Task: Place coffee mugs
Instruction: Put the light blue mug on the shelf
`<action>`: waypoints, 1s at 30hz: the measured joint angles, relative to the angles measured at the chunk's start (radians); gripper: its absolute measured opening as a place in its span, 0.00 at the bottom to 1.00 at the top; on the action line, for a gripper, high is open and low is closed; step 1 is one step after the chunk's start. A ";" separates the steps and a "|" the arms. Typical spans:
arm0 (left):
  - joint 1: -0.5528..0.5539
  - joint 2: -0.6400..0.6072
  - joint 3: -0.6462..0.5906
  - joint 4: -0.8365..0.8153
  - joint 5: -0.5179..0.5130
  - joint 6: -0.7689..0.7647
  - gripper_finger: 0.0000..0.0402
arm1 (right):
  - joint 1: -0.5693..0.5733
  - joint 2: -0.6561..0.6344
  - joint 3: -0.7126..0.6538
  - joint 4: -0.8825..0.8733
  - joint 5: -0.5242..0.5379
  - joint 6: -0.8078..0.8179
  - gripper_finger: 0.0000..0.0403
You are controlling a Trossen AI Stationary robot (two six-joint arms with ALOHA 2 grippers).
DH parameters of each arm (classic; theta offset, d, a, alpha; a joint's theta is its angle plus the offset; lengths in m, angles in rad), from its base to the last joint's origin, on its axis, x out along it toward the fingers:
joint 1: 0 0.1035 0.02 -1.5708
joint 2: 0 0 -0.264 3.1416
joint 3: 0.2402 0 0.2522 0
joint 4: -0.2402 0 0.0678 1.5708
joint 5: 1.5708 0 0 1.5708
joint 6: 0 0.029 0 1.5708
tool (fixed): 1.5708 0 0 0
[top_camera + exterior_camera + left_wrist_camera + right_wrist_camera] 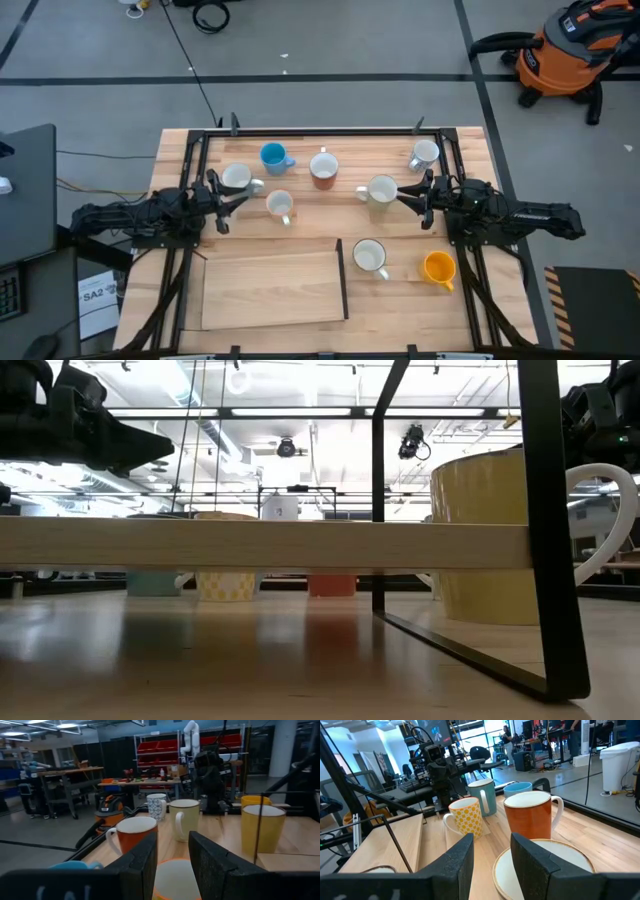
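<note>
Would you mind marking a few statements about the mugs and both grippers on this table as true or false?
1. The blue mug sits near the far edge of the table. True.
2. The orange-yellow mug stands on the raised wooden board. False: it stands on the table, to the right of the board.
3. The right gripper is at the pale mug, its fingers open. True.
4. The left gripper is carrying the reddish-brown mug. False: that mug stands apart on the table, and the left gripper is by a white mug.
5. Eight mugs show from above. True.
</note>
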 joint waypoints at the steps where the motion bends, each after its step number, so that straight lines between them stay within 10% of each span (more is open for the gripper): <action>1: 0.000 0.000 0.000 0.001 0.001 0.001 0.30 | 0.000 0.000 0.000 0.000 0.000 0.000 0.34; 9: 0.000 0.000 0.000 0.012 -0.004 -0.007 0.32 | 0.000 0.000 0.000 0.000 0.000 0.000 0.34; 23: 0.000 0.000 0.000 0.013 -0.087 -0.032 0.75 | 0.000 0.000 0.000 0.000 0.000 0.000 0.34; 30: 0.000 0.000 0.000 0.013 -0.088 -0.034 0.78 | 0.000 0.000 0.000 0.000 0.000 0.000 0.34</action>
